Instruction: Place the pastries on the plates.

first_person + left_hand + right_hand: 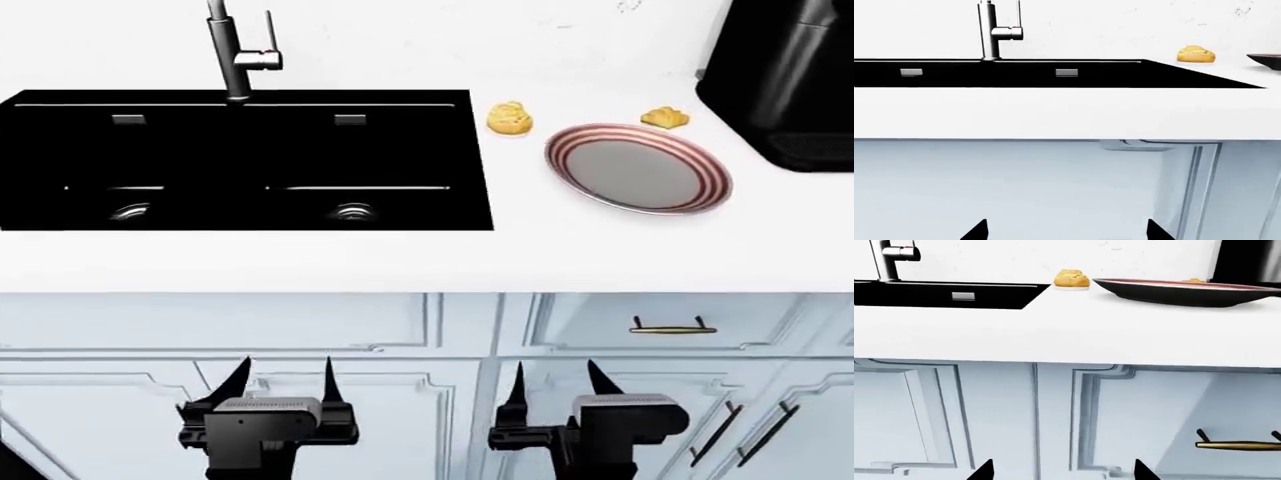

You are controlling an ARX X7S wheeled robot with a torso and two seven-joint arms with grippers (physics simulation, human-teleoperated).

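Here, both the left gripper (pixel 280 378) and right gripper (pixel 557 382) hang low before the cabinets, fingers apart and empty. The bun (pixel 509 119) sits just right of the sink (pixel 240 160); the croissant (pixel 665 119) peeks from behind the red-striped plate (pixel 638 167), with a dark appliance (pixel 787 80) cut off at far right.

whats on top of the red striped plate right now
Nothing: the round red-striped white plate is bare. The round swirled bun and small crescent croissant sit on the white counter beside it.
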